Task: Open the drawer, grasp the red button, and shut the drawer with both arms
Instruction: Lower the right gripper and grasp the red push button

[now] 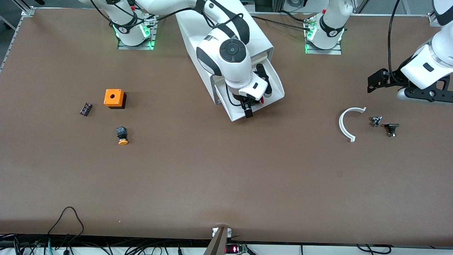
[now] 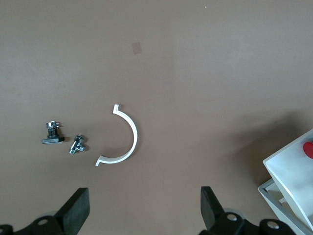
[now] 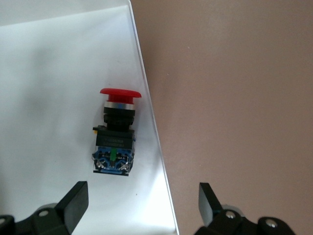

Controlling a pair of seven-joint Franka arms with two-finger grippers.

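Reaching into the open drawer (image 1: 276, 83), pulled out of the cabinet (image 1: 226, 39) at mid-table.
Right gripper (image 1: 248, 108): over the drawer, fingers spread wide, nothing held.
Left gripper (image 1: 384, 79): waiting over the table's left-arm end, fingers wide apart, empty.
Button (image 3: 116, 132): lying on its side on the drawer floor, close to the front wall, red cap away from the fingers.
Advice: descend straight, straddle the black body, keep the fingertip clear of the wall, then close.
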